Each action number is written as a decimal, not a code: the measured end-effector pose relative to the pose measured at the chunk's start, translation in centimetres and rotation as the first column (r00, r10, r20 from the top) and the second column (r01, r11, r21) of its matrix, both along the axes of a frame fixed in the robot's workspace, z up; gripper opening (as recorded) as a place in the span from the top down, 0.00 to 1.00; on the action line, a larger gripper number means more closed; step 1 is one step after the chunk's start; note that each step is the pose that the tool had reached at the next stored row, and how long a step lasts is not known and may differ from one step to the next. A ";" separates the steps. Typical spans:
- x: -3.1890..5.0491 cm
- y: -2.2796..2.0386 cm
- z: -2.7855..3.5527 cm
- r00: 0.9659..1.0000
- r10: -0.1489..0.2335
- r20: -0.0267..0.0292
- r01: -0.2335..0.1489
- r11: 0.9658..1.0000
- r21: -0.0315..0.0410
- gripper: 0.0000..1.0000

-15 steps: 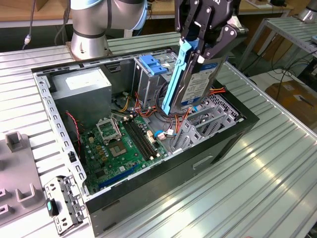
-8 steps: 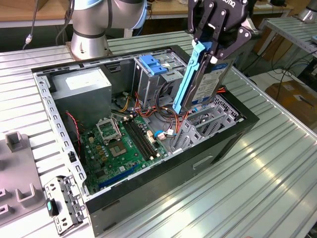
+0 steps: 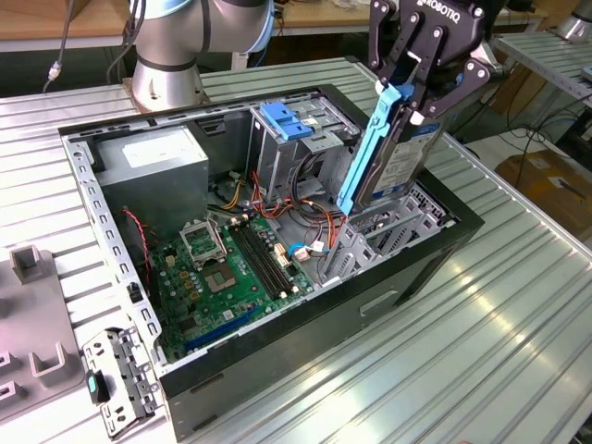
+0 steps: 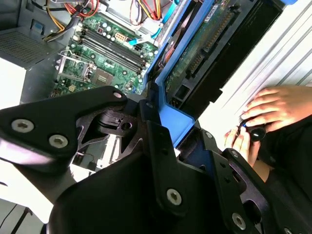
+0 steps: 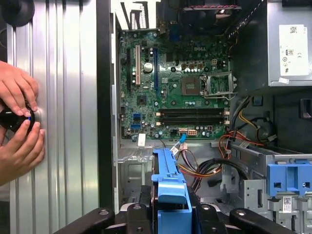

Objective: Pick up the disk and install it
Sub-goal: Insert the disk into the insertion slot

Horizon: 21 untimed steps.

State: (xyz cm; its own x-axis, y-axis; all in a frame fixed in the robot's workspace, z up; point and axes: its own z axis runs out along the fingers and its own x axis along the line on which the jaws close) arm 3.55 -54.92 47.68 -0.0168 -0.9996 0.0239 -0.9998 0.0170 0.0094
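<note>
**Disk held on edge above the open case**

The computer case [image 3: 277,356] lies open on a ribbed metal table [image 3: 462,370], so we can reach inside from above. Over its edge at the exterior view's right, the gripper [image 3: 418,88] is clamped on the upper end of the disk [image 3: 398,157]. The disk hangs steeply tilted, and we judge this suits sliding it into a bay. A person's hands [image 5: 17,126] rest on the table beside the case. The arm's base [image 3: 171,65] stands at the far edge, with a wooden worktop [image 3: 55,23] beyond.

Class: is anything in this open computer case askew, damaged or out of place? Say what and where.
Nothing looks damaged. The disk hangs tilted in the gripper over the case, toward the exterior view's right, not seated. A person's hands rest beside the case.
</note>
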 end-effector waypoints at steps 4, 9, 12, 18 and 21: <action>0.49 -0.41 -0.12 1.000 0.000 0.000 0.000 1.000 0.000 0.63; 0.71 -0.42 -0.13 1.000 0.000 0.000 0.000 1.000 0.000 0.63; 0.75 -0.42 -0.14 1.000 0.000 0.000 0.000 1.000 0.000 0.63; 0.95 -0.42 -0.14 1.000 0.000 0.000 0.000 1.000 0.000 0.63; 0.95 -0.42 -0.14 1.000 0.000 0.000 0.000 1.000 0.000 0.63</action>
State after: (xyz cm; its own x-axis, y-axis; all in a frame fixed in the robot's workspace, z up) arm 4.50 -55.34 47.54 -0.0168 -0.9996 0.0240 -0.9998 0.0171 0.0094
